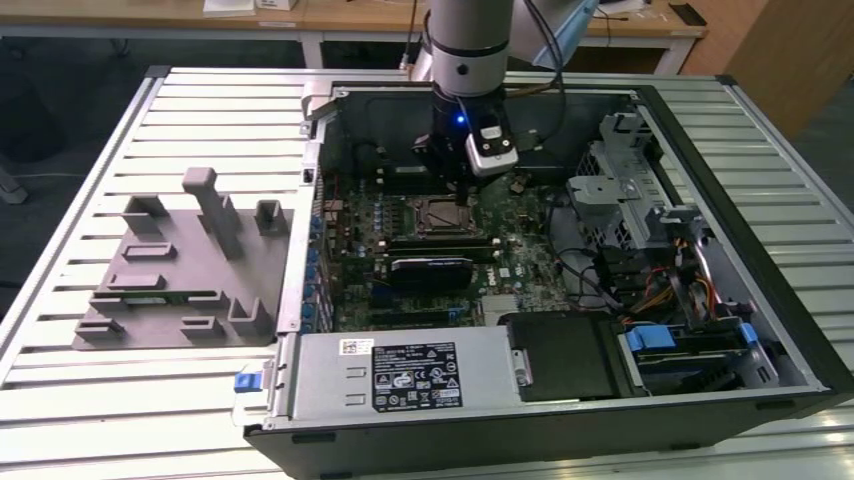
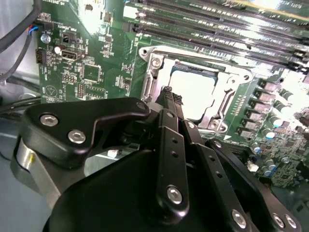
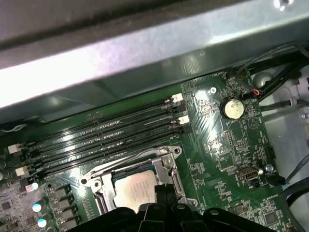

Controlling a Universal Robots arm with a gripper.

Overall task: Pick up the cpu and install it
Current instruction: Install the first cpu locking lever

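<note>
The cpu [image 1: 438,212], a silvery square chip, lies flat inside the metal-framed socket [image 1: 416,200] on the green motherboard of the open computer case. In both wrist views its pale top plate [image 2: 193,89] [image 3: 133,189] sits within the socket frame [image 2: 153,65] [image 3: 96,182]. My gripper [image 1: 458,196] hangs straight down over the socket. Its two black fingers are pressed together at the cpu's edge [image 2: 169,93] [image 3: 163,189], shut with nothing between them. Whether the tips touch the chip I cannot tell.
A grey plastic fixture tray [image 1: 174,270] lies on the slatted table at the exterior view's left. Memory slots [image 3: 106,137] run beside the socket, with a coin battery [image 3: 232,108] nearby. The case holds a power supply [image 1: 400,375], a drive cage [image 1: 627,190] and cables [image 1: 641,290].
</note>
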